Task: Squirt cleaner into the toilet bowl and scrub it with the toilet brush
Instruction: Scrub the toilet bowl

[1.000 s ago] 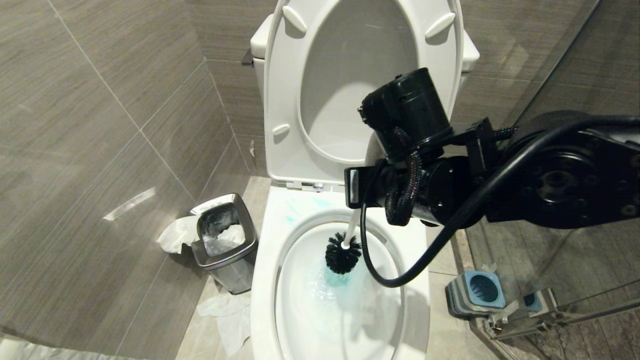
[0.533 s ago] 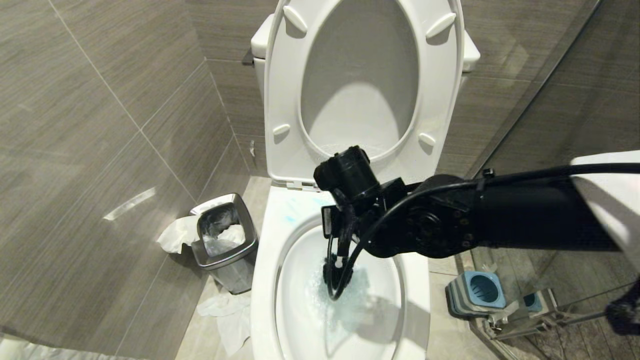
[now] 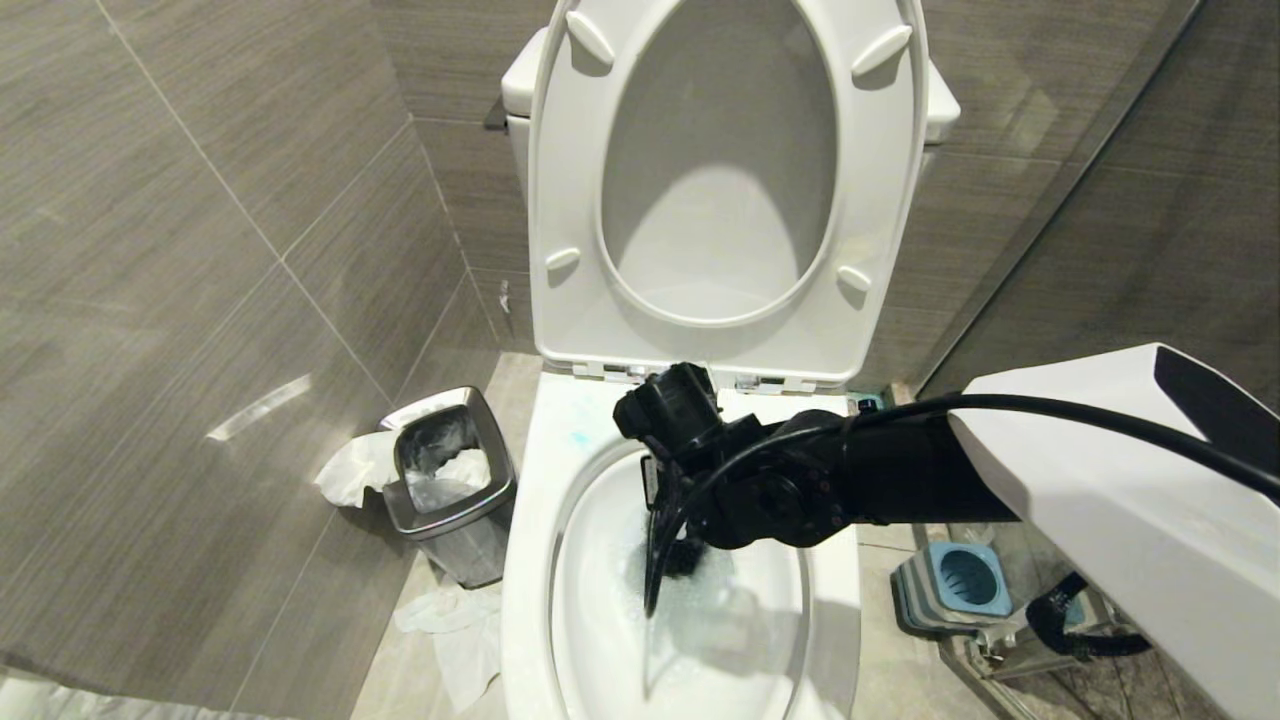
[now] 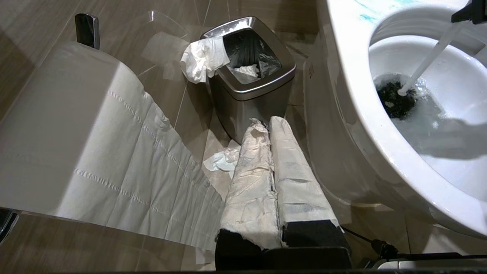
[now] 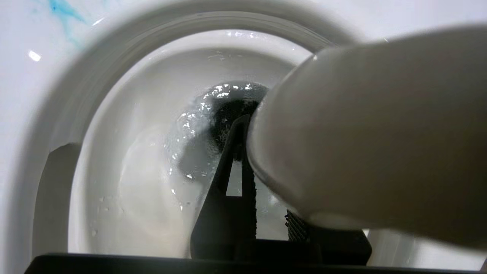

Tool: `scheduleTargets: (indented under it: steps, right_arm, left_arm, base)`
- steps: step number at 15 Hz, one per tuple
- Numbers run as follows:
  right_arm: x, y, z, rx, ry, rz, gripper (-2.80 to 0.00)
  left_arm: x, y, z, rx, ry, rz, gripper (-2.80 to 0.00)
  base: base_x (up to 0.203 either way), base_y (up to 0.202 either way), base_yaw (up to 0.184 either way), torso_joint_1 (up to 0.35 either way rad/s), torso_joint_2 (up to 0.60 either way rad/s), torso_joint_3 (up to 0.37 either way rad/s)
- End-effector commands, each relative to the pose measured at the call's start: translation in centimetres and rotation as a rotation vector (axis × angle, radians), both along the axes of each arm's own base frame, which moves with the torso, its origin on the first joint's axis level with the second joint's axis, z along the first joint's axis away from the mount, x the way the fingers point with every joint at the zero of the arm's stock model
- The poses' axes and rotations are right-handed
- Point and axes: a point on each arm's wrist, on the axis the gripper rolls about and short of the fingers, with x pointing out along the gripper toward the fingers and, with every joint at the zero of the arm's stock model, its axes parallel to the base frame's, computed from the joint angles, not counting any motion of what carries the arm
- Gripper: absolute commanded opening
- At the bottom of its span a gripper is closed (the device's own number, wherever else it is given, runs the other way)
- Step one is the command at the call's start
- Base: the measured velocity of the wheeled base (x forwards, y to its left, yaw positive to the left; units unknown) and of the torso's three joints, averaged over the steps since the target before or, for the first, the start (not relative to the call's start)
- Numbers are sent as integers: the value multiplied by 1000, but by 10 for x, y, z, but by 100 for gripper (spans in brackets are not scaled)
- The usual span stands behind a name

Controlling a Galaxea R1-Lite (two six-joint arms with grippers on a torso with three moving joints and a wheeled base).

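Note:
The white toilet bowl (image 3: 525, 570) stands with seat and lid (image 3: 560, 180) raised. Turquoise cleaner smears (image 3: 580, 436) mark the rim's back left, and the water (image 3: 730, 610) is tinted blue. My right gripper (image 3: 668, 500) hangs low over the basin, shut on the toilet brush handle (image 5: 361, 133). The black bristle head (image 4: 395, 101) sits in the foamy water, the slim handle (image 4: 430, 59) slanting up from it. In the head view the arm mostly hides the brush. My left gripper (image 4: 268, 121), with paper-wrapped fingers, is shut and parked low, left of the toilet.
A small steel bin (image 3: 450, 490) with tissue stands left of the toilet, and loose tissue (image 3: 450, 625) lies on the floor. A blue-and-grey brush holder (image 3: 955, 585) sits on the right by a glass partition. A toilet paper roll (image 4: 76, 133) hangs close to the left wrist.
My right arm has dropped from seat height down over the basin, with the wrist now just above the rim. The brush head has gone deeper into the water.

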Motion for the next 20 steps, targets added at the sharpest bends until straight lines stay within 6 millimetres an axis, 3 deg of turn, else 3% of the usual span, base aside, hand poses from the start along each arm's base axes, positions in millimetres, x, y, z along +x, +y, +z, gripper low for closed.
scheduleTargets:
  steps: [1,3,5,7,10,12,15,17,20]
  right_arm:
    - [-12,-1,28,35,-42,14,-280]
    - [-37,-10,75,83,-89,41,-280]
    - [-81,-26,126,125,-99,80,-280]
    - [-115,-45,157,151,-82,98,-280]
    - [-140,-63,185,164,-90,101,-280]
    - [-144,-65,190,161,-95,97,-280]
    - [-140,-59,182,139,-84,89,-280]
    - [-134,-52,171,136,-67,60,-280]
    - [-111,-36,139,112,-13,-4,-280]
  left_arm:
    - [0,0,0,0,0,1,-280]
    - [0,0,0,0,0,1,-280]
    - [0,0,0,0,0,0,-280]
    - [0,0,0,-1,1,1,-280]
    - [0,0,0,-1,1,1,-280]
    - [0,0,0,-1,1,1,-280]
    - [0,0,0,-1,1,1,-280]
    - [0,0,0,-1,1,1,-280]
    - [0,0,0,-1,1,1,-280]
  base:
    - [0,0,0,0,0,0]
    - [0,0,0,0,0,0]
    - [0,0,0,0,0,0]
    - [0,0,0,0,0,0]
    - [0,0,0,0,0,0]
    - [0,0,0,0,0,0]
    - [0,0,0,0,0,0]
    - [0,0,0,0,0,0]
    - [0,0,0,0,0,0]
